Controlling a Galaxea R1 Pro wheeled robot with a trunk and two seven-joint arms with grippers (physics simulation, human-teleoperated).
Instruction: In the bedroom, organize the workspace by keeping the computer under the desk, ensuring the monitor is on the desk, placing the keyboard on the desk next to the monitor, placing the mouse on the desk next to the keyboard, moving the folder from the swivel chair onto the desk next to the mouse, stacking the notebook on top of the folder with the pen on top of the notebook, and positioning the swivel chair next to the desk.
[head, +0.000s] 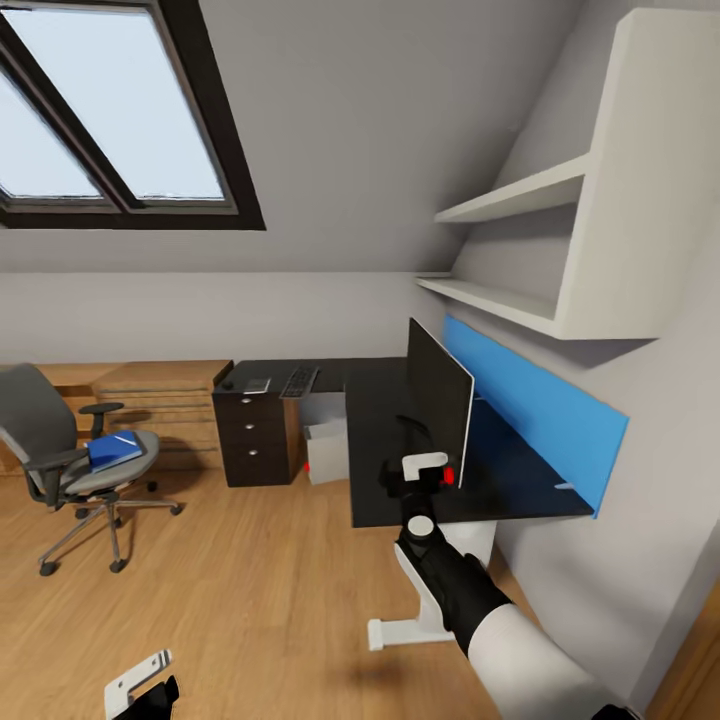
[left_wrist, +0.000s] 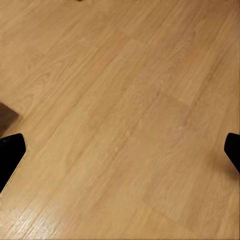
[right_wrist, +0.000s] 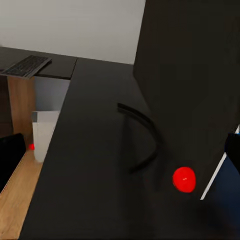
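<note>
step: we're sorting the monitor (head: 440, 395) on the desk (head: 380, 470); right gripper (right_wrist: 122, 145) spread beside its lower corner
next: we'd fetch the keyboard (head: 299, 381), farther along the desk

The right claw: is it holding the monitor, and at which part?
It cannot be told. The right claw reaches to the monitor at its lower corner by the red dot, but no closed grip is visible.

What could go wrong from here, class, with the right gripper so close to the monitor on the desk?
1. The right gripper sits at the monitor's lower corner; a nudge might tip the tall screen on its thin stand.
2. The monitor stands well in from the desk's edges, but a hard push could slide it.
</note>
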